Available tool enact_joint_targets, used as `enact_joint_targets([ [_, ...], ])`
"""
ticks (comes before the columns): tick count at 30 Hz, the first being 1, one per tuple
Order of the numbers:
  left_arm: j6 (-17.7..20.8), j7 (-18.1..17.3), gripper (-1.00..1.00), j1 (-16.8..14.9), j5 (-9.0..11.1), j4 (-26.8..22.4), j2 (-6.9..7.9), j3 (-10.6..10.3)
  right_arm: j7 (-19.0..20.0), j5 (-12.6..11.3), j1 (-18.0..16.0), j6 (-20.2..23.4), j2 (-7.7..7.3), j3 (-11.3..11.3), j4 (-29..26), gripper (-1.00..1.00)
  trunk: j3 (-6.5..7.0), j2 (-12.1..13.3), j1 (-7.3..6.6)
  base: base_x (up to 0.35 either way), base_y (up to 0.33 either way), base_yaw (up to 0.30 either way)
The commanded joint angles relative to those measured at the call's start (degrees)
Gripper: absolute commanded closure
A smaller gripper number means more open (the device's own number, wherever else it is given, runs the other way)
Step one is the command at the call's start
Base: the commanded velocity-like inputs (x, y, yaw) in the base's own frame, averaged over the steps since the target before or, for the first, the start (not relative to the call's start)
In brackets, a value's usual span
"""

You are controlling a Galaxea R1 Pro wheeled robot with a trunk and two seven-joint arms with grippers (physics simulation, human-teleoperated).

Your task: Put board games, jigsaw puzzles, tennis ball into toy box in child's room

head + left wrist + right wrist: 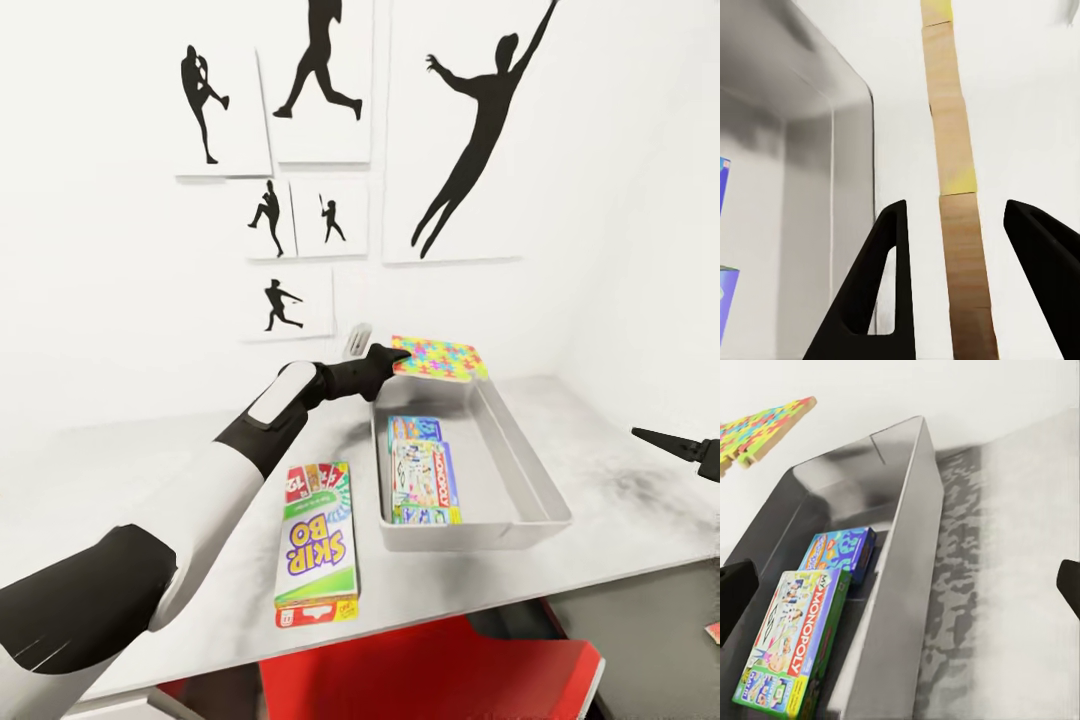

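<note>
Head view takes in the pale tabletop (120, 470) running to the wall, with the toy box (530, 490) lying toward its near right edge, long side pointing at the wall. Inside it the MONOPOLY game (424, 478) leans on the blue cartoon game (414, 429), both against the left wall. Outside, just beside that wall, the SKIP-BO game (318, 545) lies flat near the front edge, not yet boxed. At the box's far end the left pincer (393, 352) holds a jigsaw puzzle (442, 358) by its edge, level above the rim, probably so it can drop flat inside. Its jaws straddle the thin board. The right pincer (650, 436), off the right edge, looks empty and parted wide.
</note>
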Motion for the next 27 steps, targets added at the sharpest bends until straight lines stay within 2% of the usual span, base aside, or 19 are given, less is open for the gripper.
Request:
enact_joint_targets([
  [1, 0.0, 0.9, 1.00, -0.1, 0.8, -0.1, 0.00, 0.0, 0.4, 0.3, -0.1, 0.3, 0.00, -0.1, 0.0, -1.00, -0.15, 0.0, 0.00, 0.000, 0.000, -0.120],
  [10, 0.0, 5.4, 1.00, -0.4, 1.6, 0.0, 0.00, 0.0, 0.4, 0.3, -0.1, 0.3, -0.05, -0.1, 0.0, -1.00, -0.98, 0.0, 0.00, 0.000, 0.000, -0.053],
  [27, -0.1, 6.4, 1.00, -1.0, 1.7, 0.0, 0.00, 0.1, 0.4, 0.3, -0.1, 0.3, -0.09, -0.1, 0.0, -1.00, -2.57, 0.0, 0.00, 0.000, 0.000, -0.004],
])
